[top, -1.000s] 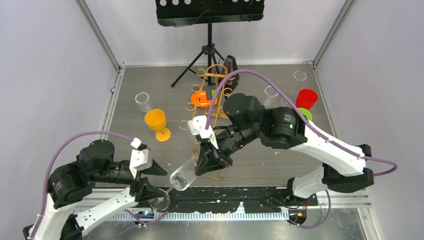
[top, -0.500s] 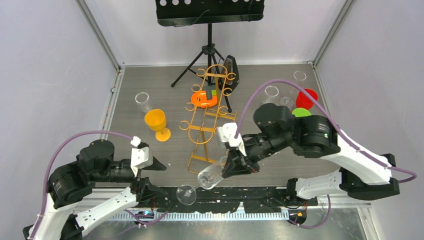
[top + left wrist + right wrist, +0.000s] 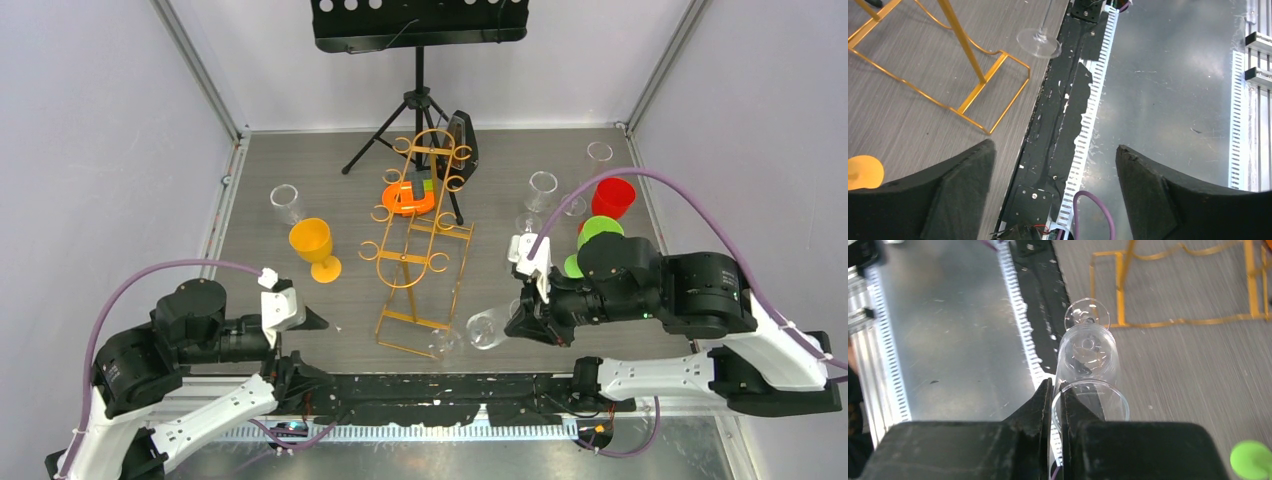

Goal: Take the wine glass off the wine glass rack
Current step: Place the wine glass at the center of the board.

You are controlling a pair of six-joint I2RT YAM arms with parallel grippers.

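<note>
The clear wine glass [image 3: 486,328] hangs tilted, free of the rack, just right of the rack's near corner by the table's front edge. My right gripper [image 3: 520,322] is shut on its rim. In the right wrist view one finger sits inside the bowl [image 3: 1088,355] and one outside, the gripper [image 3: 1055,385] pinching the glass wall. The gold wire wine glass rack [image 3: 415,250] stands mid-table, with no glass showing on its hooks. My left gripper [image 3: 305,345] is open and holds nothing at the front left. Its wrist view shows the gripper [image 3: 1055,147], the glass foot [image 3: 1037,42] and the rack base [image 3: 973,95].
A yellow goblet [image 3: 315,245] and a clear glass [image 3: 285,200] stand left of the rack. An orange disc [image 3: 405,198] and a black music stand [image 3: 418,30] are behind it. A red cup [image 3: 612,195], a green goblet [image 3: 600,228] and clear glasses [image 3: 542,185] crowd the right.
My right arm has carried the wine glass to the right, away from the rack's near end. The left gripper's jaws have spread wider; its arm has stayed put.
</note>
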